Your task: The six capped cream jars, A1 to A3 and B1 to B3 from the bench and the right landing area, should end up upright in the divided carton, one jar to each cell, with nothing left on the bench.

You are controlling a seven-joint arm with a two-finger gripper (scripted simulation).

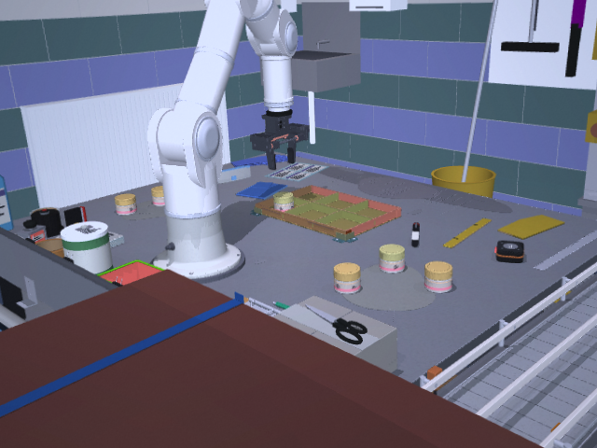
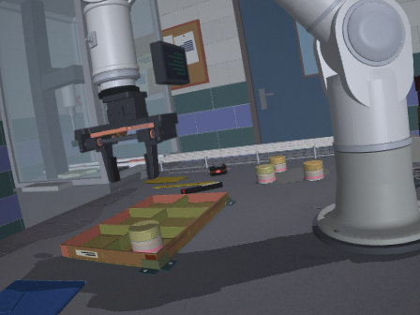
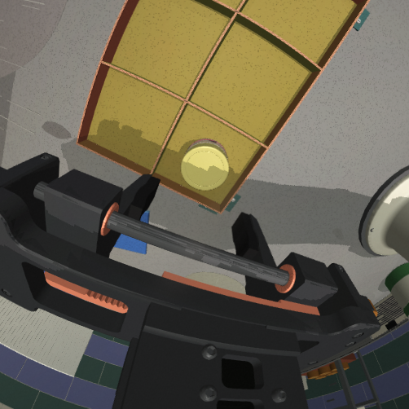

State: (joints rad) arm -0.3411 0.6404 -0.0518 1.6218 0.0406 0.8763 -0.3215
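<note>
One capped cream jar stands upright in a corner cell of the divided carton; the carton's other cells that I can see hold nothing. My gripper hangs open well above that jar, holding nothing. Three more jars stand upright on the round landing patch in front of the carton. Two jars stand on the bench behind the arm's base.
The arm's white base stands between the carton and the two rear jars. A small dark bottle, a yellow strip and a black-and-orange device lie right of the carton. A blue pad lies behind it.
</note>
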